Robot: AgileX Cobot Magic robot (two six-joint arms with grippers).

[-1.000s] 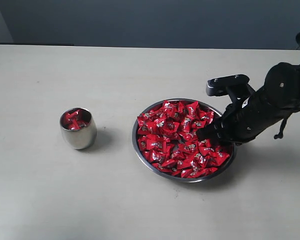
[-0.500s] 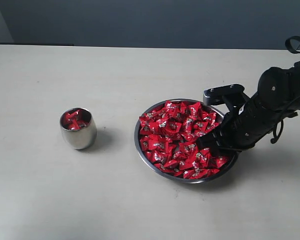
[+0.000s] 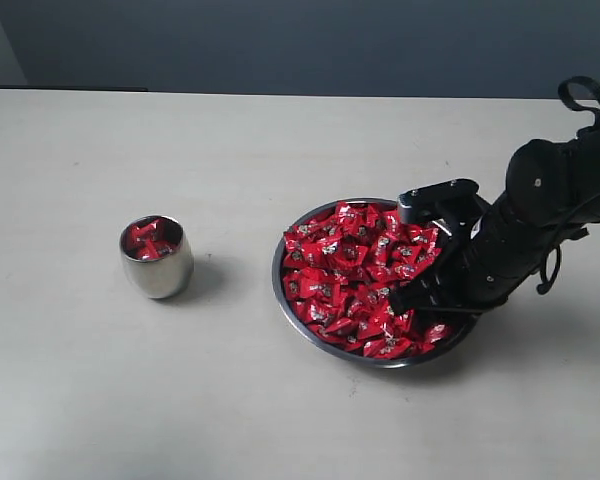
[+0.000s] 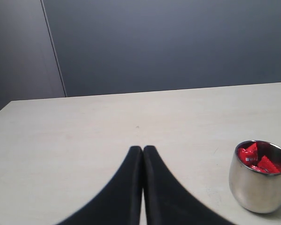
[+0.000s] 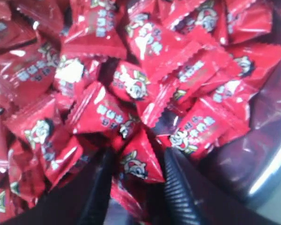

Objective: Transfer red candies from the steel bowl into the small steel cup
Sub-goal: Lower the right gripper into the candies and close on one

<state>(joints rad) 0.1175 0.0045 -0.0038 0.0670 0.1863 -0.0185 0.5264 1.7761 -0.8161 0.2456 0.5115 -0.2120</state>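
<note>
The wide steel bowl [image 3: 365,362] sits right of centre on the table, heaped with red candies [image 3: 345,265]. My right gripper [image 3: 405,300] is dug into the pile at the bowl's right side. Its jaws stand apart, and one red candy [image 5: 136,164] lies between the ribbed fingers [image 5: 180,185] without being pinched. The bowl's wall [image 5: 267,154] shows beside them. Off to the left stands the small steel cup [image 3: 158,265], upright, with a few red candies [image 4: 255,157] inside. My left gripper [image 4: 143,149] is shut and empty above bare table, left of the cup [image 4: 257,190] in its own view.
The pale table [image 3: 230,140] runs back to a dark wall. The right arm's black body [image 3: 540,215] hangs over the bowl's right rim. Bare table lies between the cup and the bowl.
My right gripper has sunk lower into the candy pile. The bowl has slid slightly to the right. The cup and left gripper have not moved.
</note>
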